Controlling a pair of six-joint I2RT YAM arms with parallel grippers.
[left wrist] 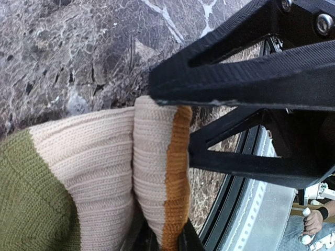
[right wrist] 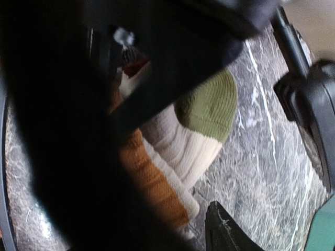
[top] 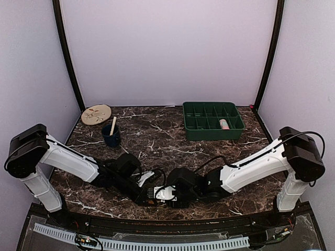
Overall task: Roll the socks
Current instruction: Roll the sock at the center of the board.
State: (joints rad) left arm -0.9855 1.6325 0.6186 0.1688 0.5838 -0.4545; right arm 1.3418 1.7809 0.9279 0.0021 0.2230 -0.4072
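Note:
A cream ribbed sock [left wrist: 94,172] with a green toe and an orange-brown band lies on the marble table at the near edge. It also shows in the right wrist view [right wrist: 188,141] and as a pale patch in the top view [top: 166,193]. My left gripper [left wrist: 167,243] is shut on the sock's orange-banded edge. My right gripper [top: 177,192] faces it closely. Its black fingers [left wrist: 235,78] stand apart around that same end of the sock. One fingertip [right wrist: 225,232] is clear of the fabric and the other is hidden. A rolled pink sock [top: 224,124] lies in the green tray.
The green compartment tray [top: 199,133] stands at the back right. A dark blue cup [top: 111,136] with a stick in it is at the back left, and a round beige plate [top: 96,114] is behind it. The table's black front rail [left wrist: 235,198] runs right beside the sock.

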